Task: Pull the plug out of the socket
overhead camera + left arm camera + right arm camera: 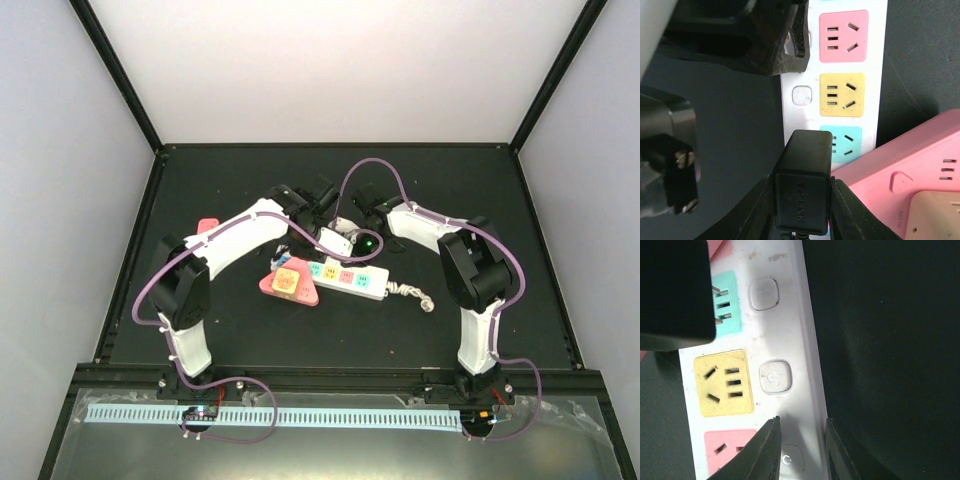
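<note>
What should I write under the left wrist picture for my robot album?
Left gripper clamps the black plug at the white socket's teal outlet.

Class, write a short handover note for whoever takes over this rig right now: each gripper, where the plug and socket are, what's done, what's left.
The left gripper is shut on the black plug, over the blue outlet.
The right gripper has its jaws slightly apart, down over the socket at its long edge, apparently pinning it.
The socket lies flat on the table.
Done: plug gripped; its prongs show above the outlet.
Left: whether the prongs are fully clear is hard to tell. Pull the plug straight away.
</note>
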